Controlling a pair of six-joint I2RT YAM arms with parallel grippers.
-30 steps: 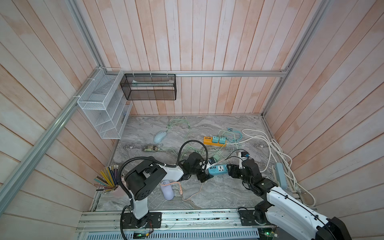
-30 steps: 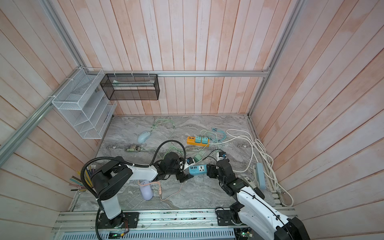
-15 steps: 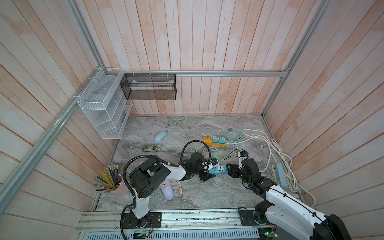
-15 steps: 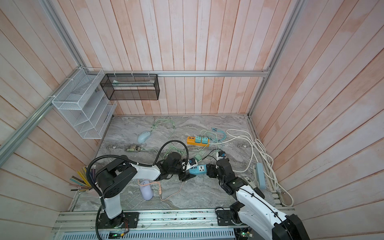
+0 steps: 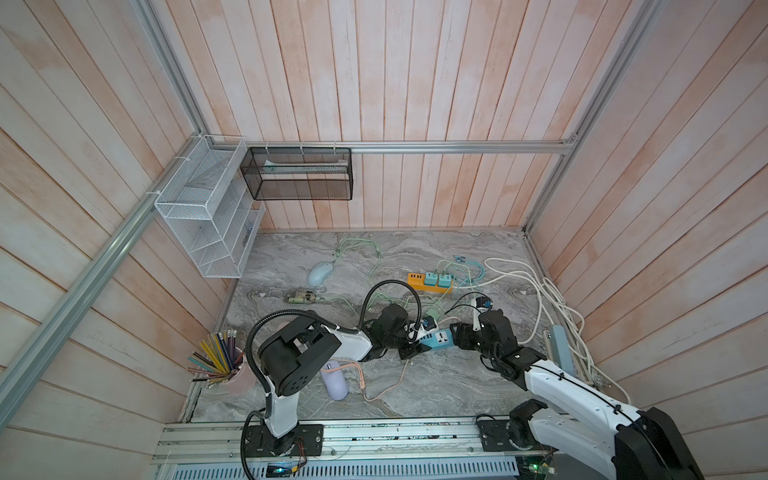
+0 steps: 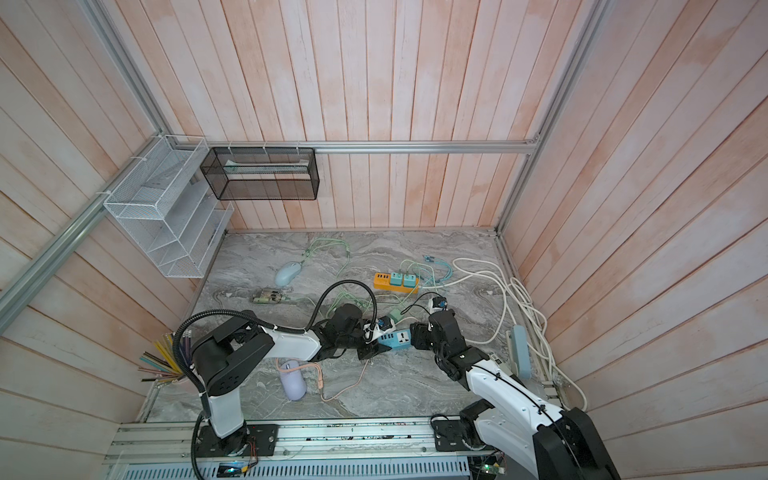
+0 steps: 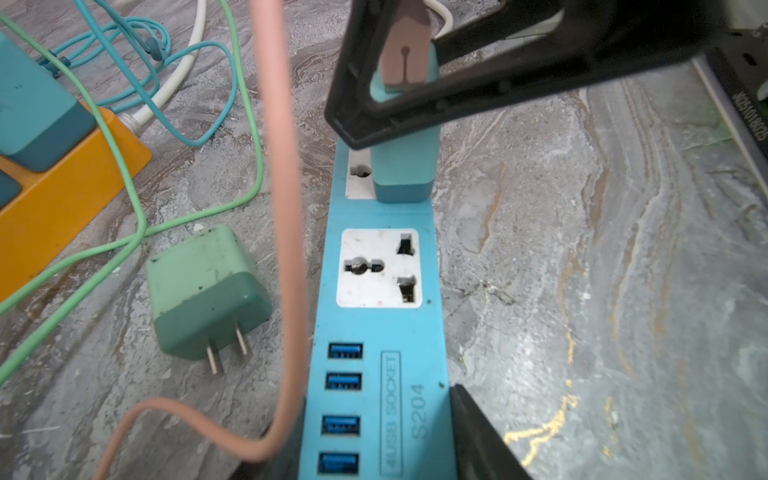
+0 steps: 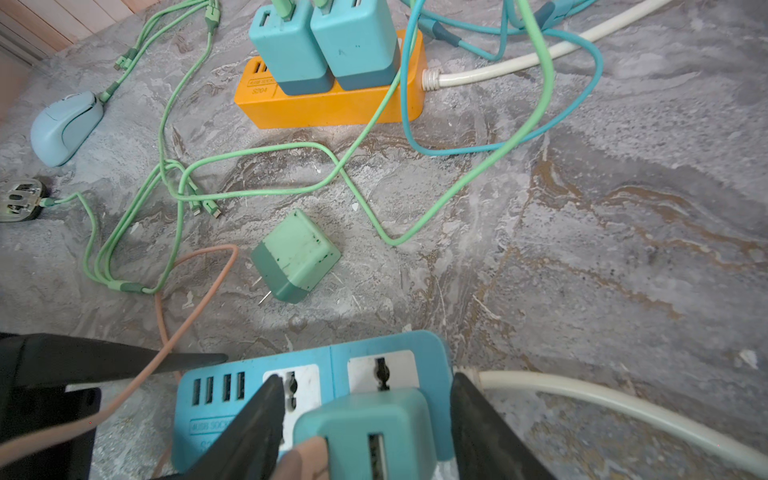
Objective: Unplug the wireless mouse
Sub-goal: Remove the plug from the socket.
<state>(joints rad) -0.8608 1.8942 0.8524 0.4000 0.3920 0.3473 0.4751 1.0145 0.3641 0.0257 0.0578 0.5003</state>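
Right gripper [image 8: 365, 376] straddles the teal charger [image 8: 365, 428] that stands plugged into the blue strip [image 7: 374, 328], with one finger close on each side. It does not yet pinch the charger but merely flanks it. We see a pink plug [image 7: 405, 54] seated in the charger's top. Its pink cable [image 7: 286, 208] trails near and left across the table [image 5: 436, 386] to the lilac mouse [image 5: 336, 382], which lies at the near left, apart from the strip. Our left gripper [image 7: 376, 395] brackets the strip's USB end, fingers at both long edges; whether they clamp it we cannot tell. Just beyond the strip lies a loose green charger [image 7: 203, 291], and farther off an orange strip [image 8: 332, 104].
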